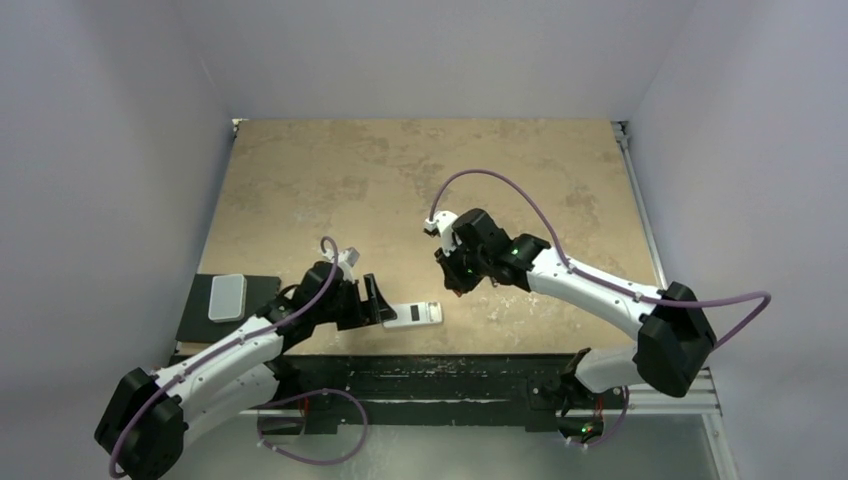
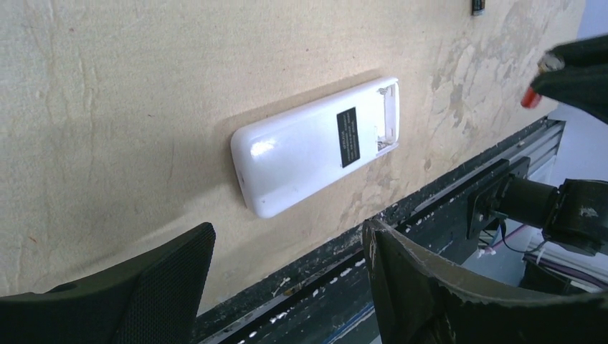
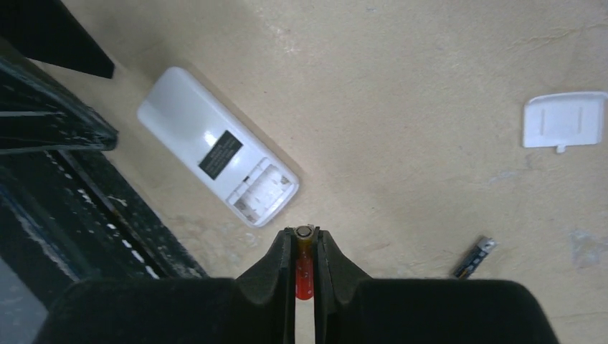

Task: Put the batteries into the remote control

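Top view: remote control [image 1: 413, 314] lies flat on the table [image 1: 400, 170], close to the near edge, left of centre. Left pincer [image 1: 380, 302] sits just beside its left end, jaws spread, released, holding nothing. Right pincer [image 1: 452, 282] hangs near, toward mid-table. Grey plate [image 1: 227, 297] lies at the near left corner.

Left wrist view: remote control is back-up, its battery bay uncovered at the far end.

Right wrist view: right pincer is clenched on the reddish-orange battery [image 3: 304, 272], above the table just off the remote's open end. Dark battery [image 3: 475, 258] lies on the table, farther from the near edge. White battery cover [image 3: 563, 120] lies well apart.
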